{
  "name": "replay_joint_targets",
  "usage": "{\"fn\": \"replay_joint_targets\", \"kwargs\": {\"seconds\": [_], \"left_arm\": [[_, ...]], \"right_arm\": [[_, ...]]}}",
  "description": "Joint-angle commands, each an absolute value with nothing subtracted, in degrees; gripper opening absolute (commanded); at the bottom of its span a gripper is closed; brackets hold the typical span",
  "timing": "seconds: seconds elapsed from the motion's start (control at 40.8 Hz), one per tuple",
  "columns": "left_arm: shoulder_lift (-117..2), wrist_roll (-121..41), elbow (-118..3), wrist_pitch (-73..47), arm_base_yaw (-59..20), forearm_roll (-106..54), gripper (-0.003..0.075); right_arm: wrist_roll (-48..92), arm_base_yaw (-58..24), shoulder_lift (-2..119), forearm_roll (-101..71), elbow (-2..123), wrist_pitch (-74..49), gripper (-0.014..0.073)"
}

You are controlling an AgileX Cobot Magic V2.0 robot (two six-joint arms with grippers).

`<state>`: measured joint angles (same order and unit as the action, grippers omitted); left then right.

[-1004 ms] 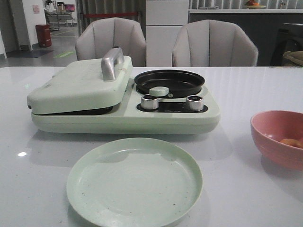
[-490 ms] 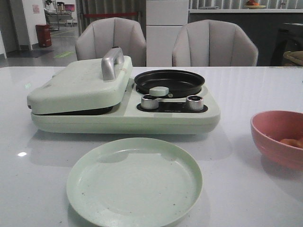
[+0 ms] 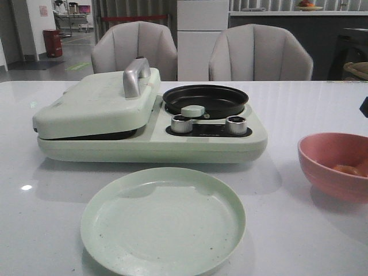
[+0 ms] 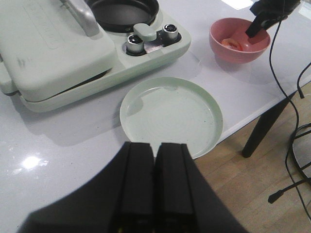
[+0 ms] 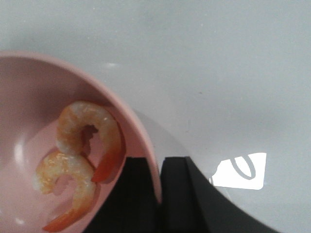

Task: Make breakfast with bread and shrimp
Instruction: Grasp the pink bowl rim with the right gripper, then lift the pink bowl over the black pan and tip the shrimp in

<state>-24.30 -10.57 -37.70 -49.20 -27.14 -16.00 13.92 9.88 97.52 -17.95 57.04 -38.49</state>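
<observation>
My right gripper (image 5: 159,167) is almost lost to the front camera: only a dark sliver shows at the picture's right edge, above the pink bowl (image 3: 329,175), and the bowl itself is cut off there. From the front the shrimp (image 5: 65,126) are just an orange smudge low inside it.

My own right wrist camera shows them plainly: two curled orange-pink pieces with reddish tails, lying against each other on the bowl's floor near the wall. It also shows my right fingers (image 5: 141,194) astride the rim, one inside the bowl and one outside, clamped on the wall between them. Most of the bowl runs out of that picture.

My left gripper (image 4: 156,148) does not appear from the front. Its wrist camera shows the two black fingers pressed together with nothing between them, hovering over the near edge of the white table (image 3: 46,201). From there I look down on the pale green plate (image 3: 164,221), bare, and beyond it the pale green cooker (image 3: 144,144), which is cropped in that picture. That camera also takes in my right gripper at the bowl's far rim.

The cooker's lid (image 3: 92,106), with its silver handle (image 3: 135,75), lies shut over the left half; only a dark slit shows beneath, and I cannot see what is inside. The black pan (image 3: 205,98) sits on the right half behind two silver knobs (image 3: 181,123).
</observation>
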Motion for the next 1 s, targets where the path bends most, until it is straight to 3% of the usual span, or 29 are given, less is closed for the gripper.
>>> {"fn": "replay_joint_targets", "kwargs": {"seconds": [0.0, 0.269, 0.441, 0.686, 0.979], "left_arm": [[-24.8, -10.0, -39.2, -45.4, -27.4, -17.5, 0.0101], [-24.8, -10.0, -39.2, -45.4, -27.4, -17.5, 0.0101], [-24.8, -10.0, -39.2, -45.4, -27.4, -17.5, 0.0102], [-24.8, -10.0, -39.2, -45.4, -27.4, -17.5, 0.0101], [-24.8, -10.0, -39.2, -45.4, -27.4, -17.5, 0.0102]], "right_arm": [[14.6, 9.4, 93.7, -17.5, 59.7, -38.5, 0.0038], [13.5, -0.8, 87.7, -5.2, 71.4, -40.0, 0.0045], [1.5, -10.5, 88.8, 13.5, 81.4, -39.8, 0.0045], [-16.3, -23.1, 96.1, 44.8, 93.1, -42.4, 0.0045], [-25.1, -31.7, 107.9, 72.7, 101.4, -48.3, 0.0045]]}}
